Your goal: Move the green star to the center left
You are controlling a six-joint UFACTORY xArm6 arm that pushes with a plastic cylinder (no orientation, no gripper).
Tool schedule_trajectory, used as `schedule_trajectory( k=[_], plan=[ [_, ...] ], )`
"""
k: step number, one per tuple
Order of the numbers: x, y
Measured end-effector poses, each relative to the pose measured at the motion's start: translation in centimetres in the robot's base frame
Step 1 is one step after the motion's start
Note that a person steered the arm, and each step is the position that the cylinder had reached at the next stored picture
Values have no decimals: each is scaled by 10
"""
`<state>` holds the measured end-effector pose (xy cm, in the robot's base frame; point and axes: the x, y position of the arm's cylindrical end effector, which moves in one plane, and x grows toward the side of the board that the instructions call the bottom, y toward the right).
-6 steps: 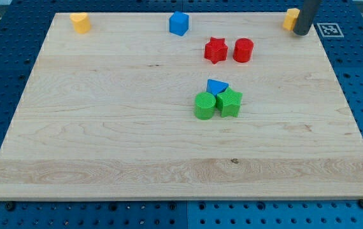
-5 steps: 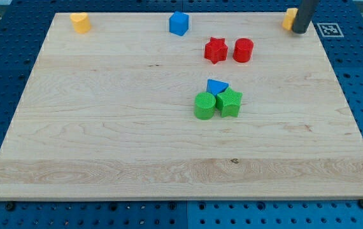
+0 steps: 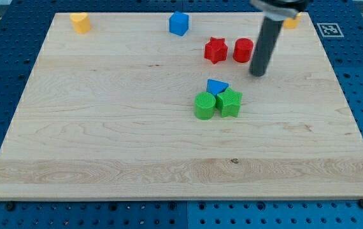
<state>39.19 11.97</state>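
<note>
- The tool, a straight dark rod with nothing to open or close, has its tip [image 3: 256, 73] set on the bench [image 3: 105, 127], toward the view's upper right, and it holds nothing.
- The green star [image 3: 230, 102] lies near the tip, down and to the view's left of it, with bare wood between the two.
- Touching the star on its far side from the tip is a green cylinder [image 3: 204, 105]; a blue triangle [image 3: 216, 86] sits against the top of that pair, closer to the tip.
- The red cylinder [image 3: 242, 49] stands just beside the rod, up and to the left of the tip, and the red star [image 3: 215, 49] is a little further left.
- Above the tip, behind the rod's blurred upper end, an orange block [image 3: 291, 21] peeks out.
- Well apart, far to the tip's upper left, sit a blue cube [image 3: 179, 23] and a yellow block [image 3: 79, 21].
</note>
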Motion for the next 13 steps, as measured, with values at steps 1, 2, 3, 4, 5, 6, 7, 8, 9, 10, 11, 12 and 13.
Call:
schedule_trajectory(
  k=[1,2,3,4,5,6,7,8,9,10,11,12,13],
  plan=[
    [21,-10],
    [34,-10],
    [39,-19],
    [40,-20],
    [41,-20],
    [61,-36],
    [88,-46],
    [114,-51],
    [133,-58],
    [151,-54],
    [177,-57],
    [185,-71],
    [176,-105]
  ],
)
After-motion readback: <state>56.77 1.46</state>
